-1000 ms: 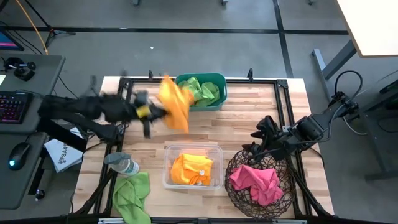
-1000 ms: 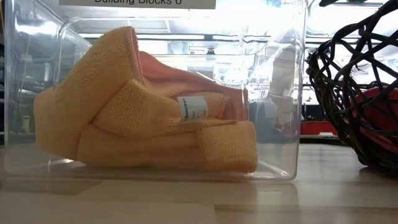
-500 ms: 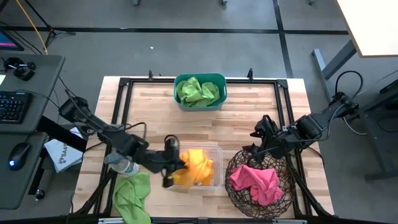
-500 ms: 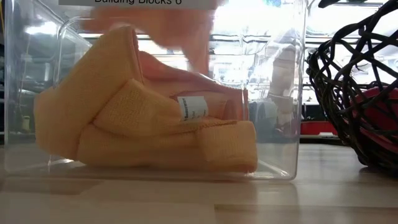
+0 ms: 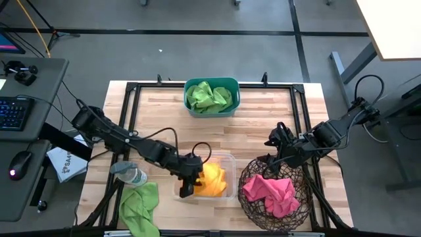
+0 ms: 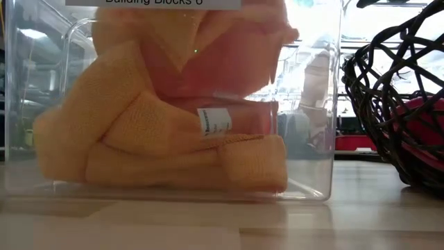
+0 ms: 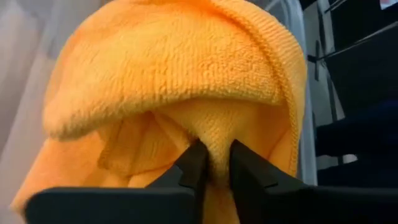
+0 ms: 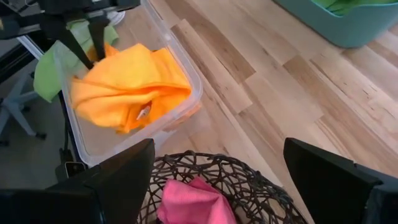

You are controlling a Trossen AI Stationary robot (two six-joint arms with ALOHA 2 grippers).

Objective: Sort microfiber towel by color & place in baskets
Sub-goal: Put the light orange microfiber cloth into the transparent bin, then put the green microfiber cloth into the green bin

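Nearly there, we judge: our left claw [image 5: 189,182] pinches an orange towel [image 5: 212,179] inside the clear bin [image 5: 229,158], while one green towel [image 5: 139,205] lies on the worktop beside that bin, and the right claw [image 5: 271,160] gapes idle.

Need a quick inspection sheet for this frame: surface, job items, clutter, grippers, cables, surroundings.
Surface: wooden table, black frame.
Job's things: green towels in teal tub; orange towels in clear bin; pink towel in wire basket; one green towel loose at table's front left edge.
Clutter: plastic bottle, printed sheet.
Grippers: left gripper shut on orange towel over the bin; right gripper open beside the basket.
Cables: black ones along both arms.
Surroundings: keyboard, mouse on side desk.
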